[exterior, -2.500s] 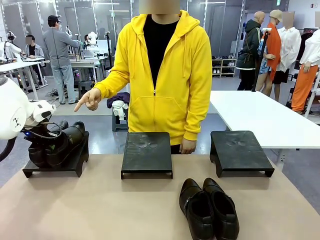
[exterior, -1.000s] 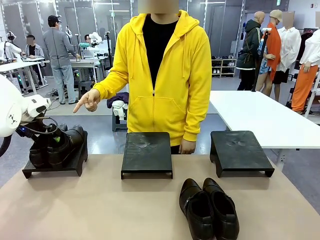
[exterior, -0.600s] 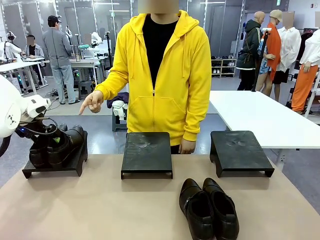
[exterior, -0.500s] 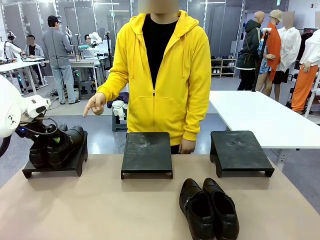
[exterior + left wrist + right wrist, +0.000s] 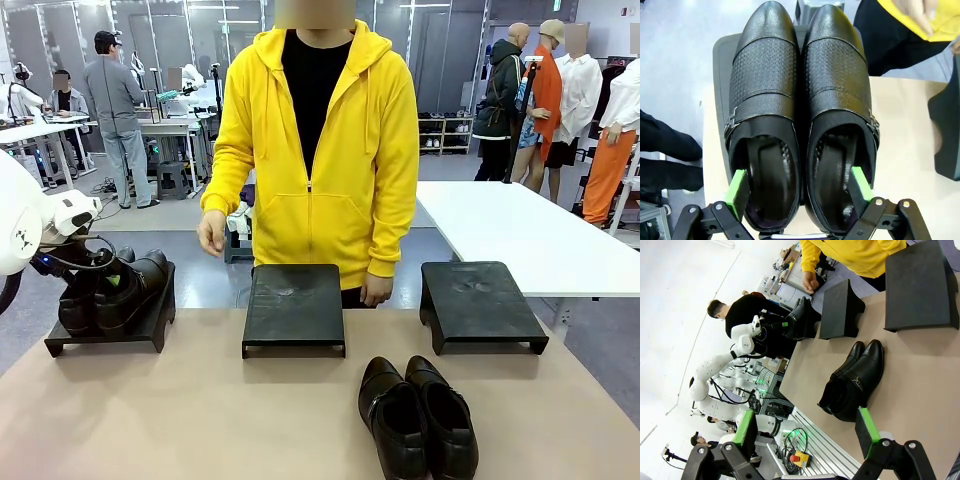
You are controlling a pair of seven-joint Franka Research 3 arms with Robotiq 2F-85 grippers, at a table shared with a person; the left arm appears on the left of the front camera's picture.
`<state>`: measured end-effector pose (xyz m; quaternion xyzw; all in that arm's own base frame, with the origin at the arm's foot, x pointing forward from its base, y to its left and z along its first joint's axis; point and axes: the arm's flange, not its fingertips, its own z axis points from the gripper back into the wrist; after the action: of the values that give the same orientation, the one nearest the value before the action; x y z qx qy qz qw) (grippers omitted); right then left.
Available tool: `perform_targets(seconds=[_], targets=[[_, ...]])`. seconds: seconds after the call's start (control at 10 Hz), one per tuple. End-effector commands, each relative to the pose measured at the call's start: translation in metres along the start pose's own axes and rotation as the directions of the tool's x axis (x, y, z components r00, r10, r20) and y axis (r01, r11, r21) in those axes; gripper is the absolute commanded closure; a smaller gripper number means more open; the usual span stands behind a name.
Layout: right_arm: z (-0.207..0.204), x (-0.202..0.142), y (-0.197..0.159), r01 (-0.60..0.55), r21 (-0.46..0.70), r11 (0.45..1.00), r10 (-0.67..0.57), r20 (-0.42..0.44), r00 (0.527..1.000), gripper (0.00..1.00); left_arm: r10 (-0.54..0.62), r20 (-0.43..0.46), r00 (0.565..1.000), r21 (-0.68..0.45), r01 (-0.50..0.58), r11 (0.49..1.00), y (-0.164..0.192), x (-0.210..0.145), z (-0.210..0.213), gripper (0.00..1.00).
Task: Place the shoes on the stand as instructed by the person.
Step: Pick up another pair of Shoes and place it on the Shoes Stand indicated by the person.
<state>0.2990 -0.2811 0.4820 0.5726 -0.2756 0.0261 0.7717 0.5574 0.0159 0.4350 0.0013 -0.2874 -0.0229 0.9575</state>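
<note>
Both the left gripper point(image 5: 799, 186) and right gripper point(image 5: 807, 431) hang released, yet the left's 2 fingers point(image 5: 737, 187) seem sunk inside the buckled pair point(image 5: 765, 75) on the stand point(image 5: 105, 338), so a crooked lift could drag it off

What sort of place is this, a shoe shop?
Probably a robotics test lab: a white robot arm at the table, shoes on a plain black stand, equipment-laden workbenches behind.

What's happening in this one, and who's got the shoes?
The left gripper is open, with one finger inside each shoe of the dark buckled pair, which sits on the left stand. The second pair lies untouched on the table. The right gripper is open and holds nothing. The person in the yellow hoodie stands behind the middle stand, hands lowered.
</note>
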Motion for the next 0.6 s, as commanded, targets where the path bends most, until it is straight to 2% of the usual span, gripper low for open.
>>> perform_targets(seconds=[0.0,0.3,0.4,0.5], targets=[[0.001,0.0,0.002,-0.013,0.01,1.0,0.013,0.006,1.0,0.0,0.003,0.004,1.0,0.002,-0.003,1.0,0.002,0.004,-0.001,0.0],[0.001,0.0,0.002,-0.013,0.01,1.0,0.013,0.006,1.0,0.0,0.0,0.0,1.0,0.0,0.0,1.0,0.0,0.0,0.0,0.0],[0.001,0.0,0.002,-0.013,0.01,1.0,0.013,0.006,1.0,0.0,-0.032,-0.03,0.999,0.04,0.033,0.999,0.005,0.007,0.028,0.0],[0.001,0.0,0.002,-0.013,0.01,1.0,0.013,0.006,1.0,0.0,-0.038,-0.051,0.998,0.02,0.039,0.999,0.01,0.01,0.055,0.0]])
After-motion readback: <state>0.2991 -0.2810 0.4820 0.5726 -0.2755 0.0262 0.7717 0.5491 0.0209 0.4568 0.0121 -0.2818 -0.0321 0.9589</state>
